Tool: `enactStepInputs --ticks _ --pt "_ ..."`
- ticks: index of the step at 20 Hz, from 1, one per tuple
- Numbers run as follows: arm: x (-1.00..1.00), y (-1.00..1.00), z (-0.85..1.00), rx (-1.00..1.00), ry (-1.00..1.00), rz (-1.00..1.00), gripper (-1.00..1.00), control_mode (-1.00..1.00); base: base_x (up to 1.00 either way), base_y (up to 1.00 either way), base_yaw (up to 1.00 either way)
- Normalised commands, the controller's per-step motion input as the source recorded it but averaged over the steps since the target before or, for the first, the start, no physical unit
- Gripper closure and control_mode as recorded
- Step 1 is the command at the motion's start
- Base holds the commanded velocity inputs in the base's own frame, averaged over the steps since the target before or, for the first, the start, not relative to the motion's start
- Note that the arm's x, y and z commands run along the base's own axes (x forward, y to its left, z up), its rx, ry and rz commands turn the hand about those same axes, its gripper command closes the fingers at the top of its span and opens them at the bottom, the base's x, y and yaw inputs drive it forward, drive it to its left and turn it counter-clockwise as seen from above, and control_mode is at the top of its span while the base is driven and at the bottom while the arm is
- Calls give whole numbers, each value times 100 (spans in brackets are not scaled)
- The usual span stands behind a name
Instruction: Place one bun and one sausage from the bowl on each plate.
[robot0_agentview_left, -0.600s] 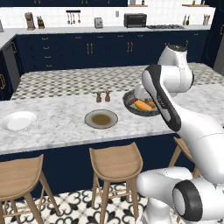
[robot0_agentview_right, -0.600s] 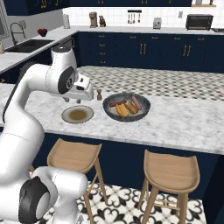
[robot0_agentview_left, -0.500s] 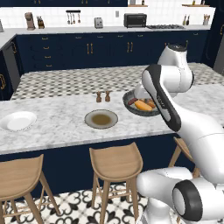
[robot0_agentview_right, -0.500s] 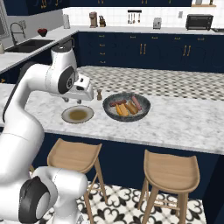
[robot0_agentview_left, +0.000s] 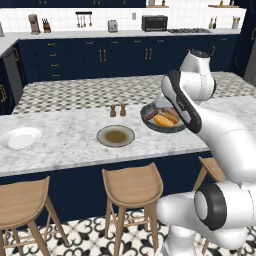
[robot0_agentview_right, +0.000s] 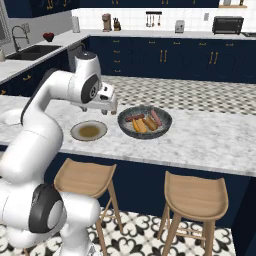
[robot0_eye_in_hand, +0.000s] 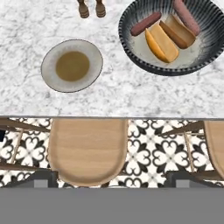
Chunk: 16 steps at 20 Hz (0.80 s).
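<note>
The bowl (robot0_eye_in_hand: 170, 37) sits on the counter (robot0_eye_in_hand: 113, 96) with two buns and two sausages inside, and both plates are bare, so I judge the task to be at its first pick. The gripper (robot0_agentview_right: 107, 100) hangs above the counter's near edge, between the beige plate (robot0_agentview_right: 89, 131) and the bowl, holding nothing; its jaws are spread wide, though the fingertips themselves are hard to make out. In the hand view the bowl lies up and to the right of the gripper's line of sight, so the coming reach must go forward over the counter and toward the bowl's side. The nearer bun (robot0_eye_in_hand: 160, 46) lies with its long axis slanted, running from upper left to lower right in that view; the second bun (robot0_eye_in_hand: 177, 35) lies beside it, roughly parallel. One sausage (robot0_eye_in_hand: 146, 23) rests along the bowl's far-left inside, the other (robot0_eye_in_hand: 186, 16) at its far right. The white plate (robot0_agentview_left: 21, 138) stands well apart from the bowl, beyond the beige plate. In the left base view the arm partly covers the bowl. Two small shakers (robot0_eye_in_hand: 92, 8) stand behind the beige plate, cut off at the hand view's edge.
</note>
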Motion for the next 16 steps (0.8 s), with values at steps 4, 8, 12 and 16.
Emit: enactStepInputs --ticks 4,8,12,16 --pt "70 -47 -15 -1 10 -4 -100 -100 0 0 0" --pt "54 -38 -36 -3 10 -8 -100 -100 0 0 0" --pt "44 -35 -48 -9 12 -12 -100 -100 0 0 0" --pt "60 -34 -43 -5 13 -6 -100 -100 0 0 0"
